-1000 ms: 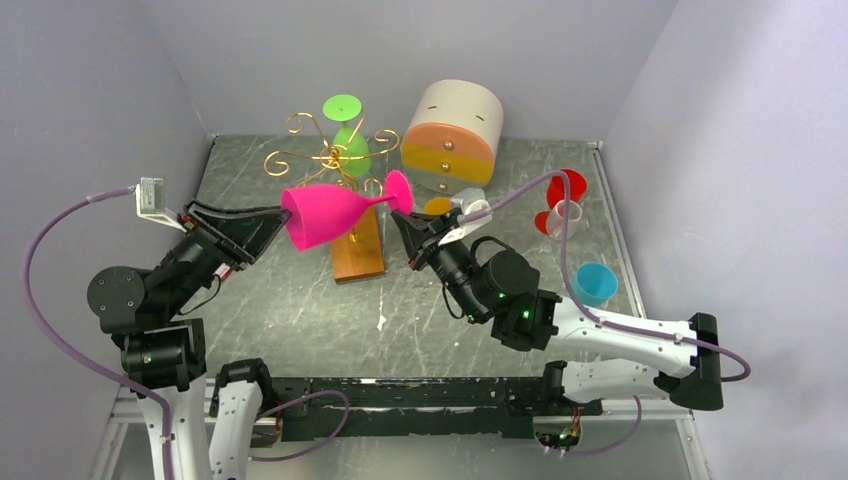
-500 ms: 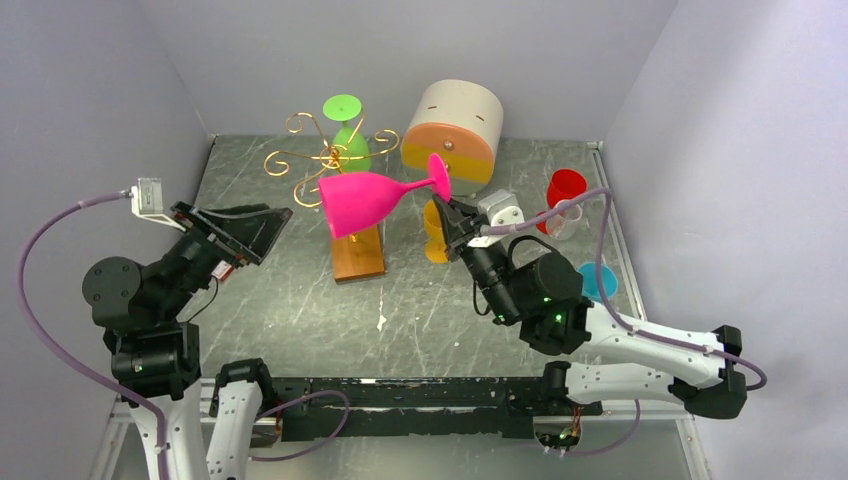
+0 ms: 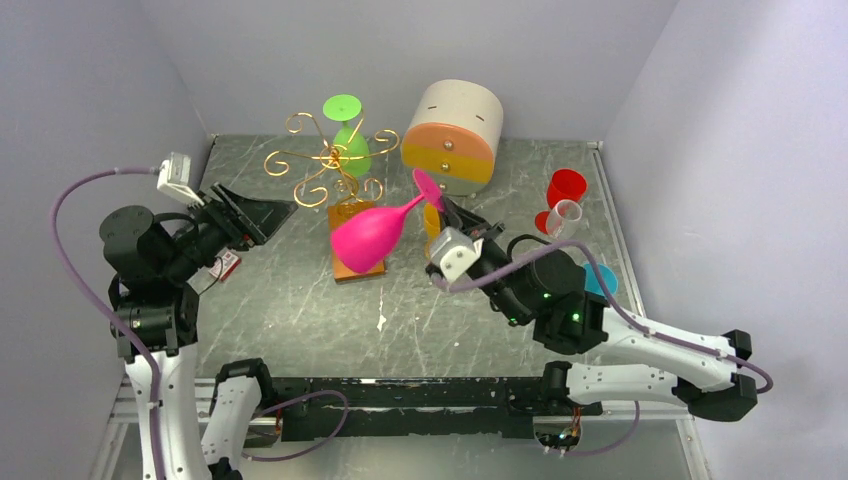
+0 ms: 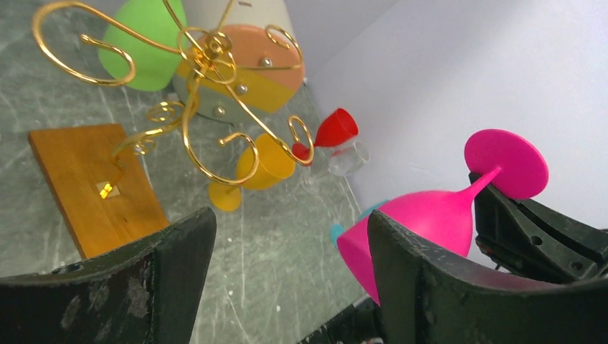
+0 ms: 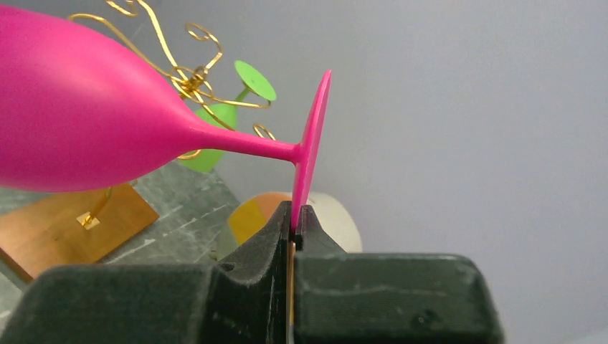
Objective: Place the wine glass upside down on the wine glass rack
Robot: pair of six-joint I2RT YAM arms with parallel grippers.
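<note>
In the view from above, the pink wine glass [image 3: 372, 233] is up in the air, near the middle of the table [image 3: 300, 320]. The right tool [image 3: 441, 208] is closed tight on the edge of its round foot. The left tool [image 3: 272, 211] is wide open with nothing in it, off to the left of the glass. The gold wine glass rack [image 3: 328, 160] stands just behind the glass, and a green glass [image 3: 351, 150] already hangs on its far side. So we think picking up is done. We judge that turning the glass all the way over and hooking its foot on a curly arm are left to do. The glass leans. Its long line runs from the cup part, near and left, to the foot, far and right.

In the left wrist view, we look between the two spread fingers of the left tool [image 4: 290, 287]. They touch nothing. The wine glass [image 4: 423, 215] is on the right, apart from the rack [image 4: 208, 93]. Its foot is up high and its open mouth points down and toward us. It is tipped partway over, not fully upside down.

In the right wrist view, the right tool [image 5: 294, 223] pinches the thin edge of the foot. The wine glass [image 5: 86, 136] sticks out to the left, with its stem almost flat across the picture. The rack [image 5: 188, 75] shows behind it, and the glass hides part of the rack.
</note>
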